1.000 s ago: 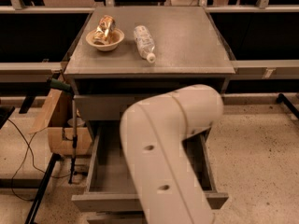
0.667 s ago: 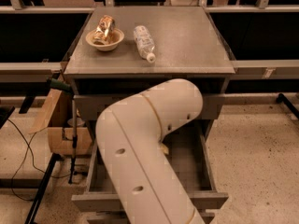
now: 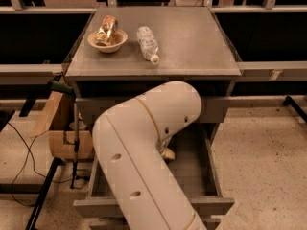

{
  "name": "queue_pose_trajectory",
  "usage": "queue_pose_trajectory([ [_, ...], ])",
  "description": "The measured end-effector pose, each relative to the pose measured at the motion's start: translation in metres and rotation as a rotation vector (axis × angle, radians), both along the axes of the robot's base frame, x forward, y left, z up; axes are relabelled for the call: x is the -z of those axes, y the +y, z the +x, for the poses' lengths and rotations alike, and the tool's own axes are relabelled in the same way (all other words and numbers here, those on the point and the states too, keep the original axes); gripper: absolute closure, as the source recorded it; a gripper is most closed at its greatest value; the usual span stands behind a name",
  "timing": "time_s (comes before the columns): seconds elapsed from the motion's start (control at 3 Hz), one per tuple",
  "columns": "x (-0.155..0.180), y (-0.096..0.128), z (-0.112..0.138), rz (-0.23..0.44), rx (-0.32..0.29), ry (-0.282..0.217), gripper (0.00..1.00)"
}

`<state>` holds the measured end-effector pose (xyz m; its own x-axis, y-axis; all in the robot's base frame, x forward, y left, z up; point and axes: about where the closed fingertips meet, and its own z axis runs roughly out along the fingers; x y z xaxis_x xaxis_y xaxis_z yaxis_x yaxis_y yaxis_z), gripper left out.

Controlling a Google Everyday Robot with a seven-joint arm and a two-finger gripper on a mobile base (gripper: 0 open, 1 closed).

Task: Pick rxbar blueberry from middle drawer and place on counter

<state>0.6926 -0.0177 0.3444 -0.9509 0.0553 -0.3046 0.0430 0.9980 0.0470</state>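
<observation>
The middle drawer [image 3: 214, 206] stands pulled open below the counter [image 3: 192, 42], and its grey floor [image 3: 192, 169] shows on the right side. My large cream arm [image 3: 144, 147] bends down into the drawer and covers its left and middle parts. My gripper [image 3: 168, 153] is low inside the drawer under the arm's elbow, and only a small pale part of it shows. The rxbar blueberry is hidden from view.
A shallow bowl [image 3: 107, 40] holding a shiny gold-and-silver wrapper and a clear plastic bottle [image 3: 147, 44] lying on its side rest on the counter's back left. The shut upper drawer front [image 3: 218, 109] is above the open one. An open cardboard box and cables stand at the left.
My arm's elbow has swung left. The bowl and the bottle have not moved.
</observation>
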Motion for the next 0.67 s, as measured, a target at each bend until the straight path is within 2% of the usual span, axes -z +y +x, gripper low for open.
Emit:
queue_pose_trajectory([
  [0.67,0.0029,0.0082,-0.0082,0.085,-0.089,0.024,0.0],
])
